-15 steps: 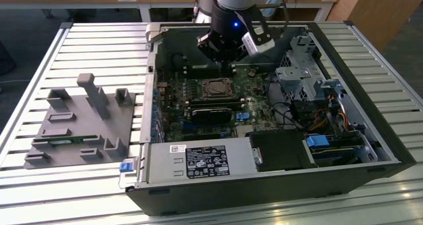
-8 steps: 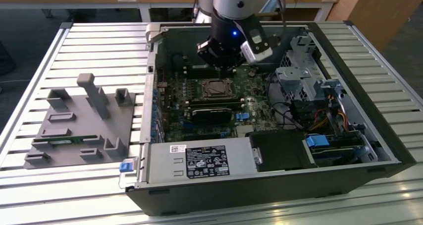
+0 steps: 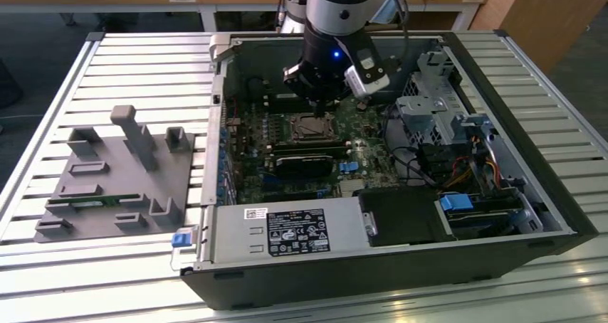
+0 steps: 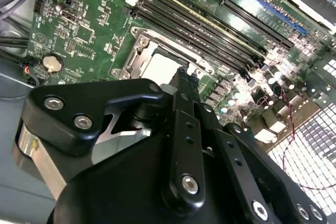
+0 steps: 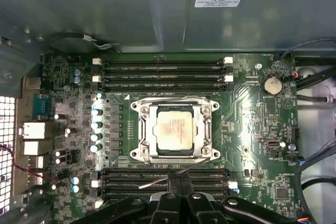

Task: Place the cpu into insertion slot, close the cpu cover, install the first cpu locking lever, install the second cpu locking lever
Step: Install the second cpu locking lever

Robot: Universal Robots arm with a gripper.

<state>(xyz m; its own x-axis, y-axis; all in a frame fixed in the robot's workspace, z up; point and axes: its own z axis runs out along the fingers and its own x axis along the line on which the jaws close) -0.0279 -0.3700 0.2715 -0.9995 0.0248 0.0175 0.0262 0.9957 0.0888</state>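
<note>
Now my pincer [image 5: 177,182], fingers pressed together, hovers by a loose lever [image 5: 173,174].
Slipping could scrape the chip [image 5: 174,132].

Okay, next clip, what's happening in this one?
A robot arm is working inside an open computer case lying on a slatted table. Its gripper hangs just above the motherboard, beside the processor socket. The processor already sits in the socket with the metal cover frame down around it. A thin locking lever lies next to the gripper tips.
</note>
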